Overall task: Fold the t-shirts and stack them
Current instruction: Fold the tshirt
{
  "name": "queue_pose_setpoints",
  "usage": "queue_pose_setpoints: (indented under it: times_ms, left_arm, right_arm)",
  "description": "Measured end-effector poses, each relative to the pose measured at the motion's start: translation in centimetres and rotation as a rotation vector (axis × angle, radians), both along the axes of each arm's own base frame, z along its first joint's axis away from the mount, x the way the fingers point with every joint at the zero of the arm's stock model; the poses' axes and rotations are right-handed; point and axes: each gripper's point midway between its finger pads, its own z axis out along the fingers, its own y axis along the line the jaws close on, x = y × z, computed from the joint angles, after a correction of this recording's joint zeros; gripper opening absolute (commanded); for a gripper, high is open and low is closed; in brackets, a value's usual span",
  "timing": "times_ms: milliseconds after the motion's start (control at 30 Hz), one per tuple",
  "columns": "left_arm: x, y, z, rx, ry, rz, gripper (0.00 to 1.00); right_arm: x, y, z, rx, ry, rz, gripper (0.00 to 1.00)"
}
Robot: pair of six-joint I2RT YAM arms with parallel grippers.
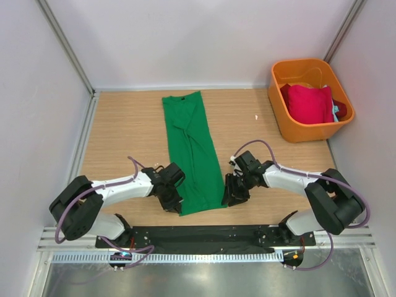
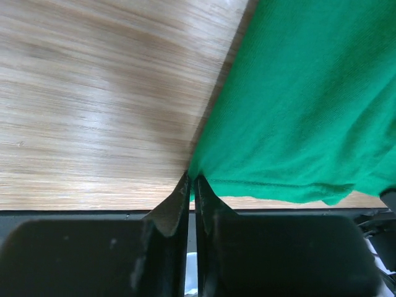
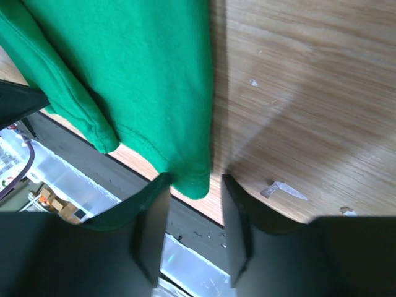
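The bright green t-shirt [image 1: 192,148] lies as a long narrow strip down the middle of the wooden table, collar at the far end. My left gripper [image 1: 175,202] is shut on the shirt's near left corner; in the left wrist view the left gripper [image 2: 192,180] pinches the green hem [image 2: 291,111]. My right gripper [image 1: 230,197] is open at the near right corner; in the right wrist view the right gripper [image 3: 193,180] has the green corner [image 3: 189,179] between its spread fingers. The crimson red t-shirt [image 1: 307,103] lies in the bin, with a bit of teal cloth [image 1: 336,111] beside it.
The orange plastic bin [image 1: 296,130] stands at the far right of the table. A small white scrap [image 1: 257,117] lies on the wood right of the shirt. A black rail [image 1: 204,234] runs along the table's near edge. Grey walls close in left and right.
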Motion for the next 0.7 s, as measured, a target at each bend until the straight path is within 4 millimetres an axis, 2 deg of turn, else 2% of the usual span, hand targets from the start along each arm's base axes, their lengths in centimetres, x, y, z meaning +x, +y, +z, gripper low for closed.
queue_pose_setpoints:
  times_ms: [33,67,133,167,700]
  left_arm:
    - [0.0,0.0,0.0,-0.008,-0.005,0.01,0.0]
    - [-0.1,0.1,0.0,-0.014,-0.009,0.016,0.0]
    - [-0.3,0.3,0.0,-0.023,-0.016,0.023,0.0]
    - [-0.4,0.5,-0.1,-0.022,-0.015,0.025,0.0]
    - [-1.7,2.7,0.1,-0.062,-0.06,0.073,0.0]
  right_arm:
    - [0.1,-0.1,-0.1,-0.005,-0.005,-0.003,0.37]
    - [0.1,-0.1,-0.2,-0.008,-0.006,-0.004,0.25]
    - [-0.1,-0.3,-0.5,-0.014,-0.004,-0.008,0.12]
    - [-0.2,-0.4,-0.7,-0.018,-0.001,-0.01,0.01]
    - [-2.2,-0.4,-1.1,0.072,0.033,-0.027,0.01]
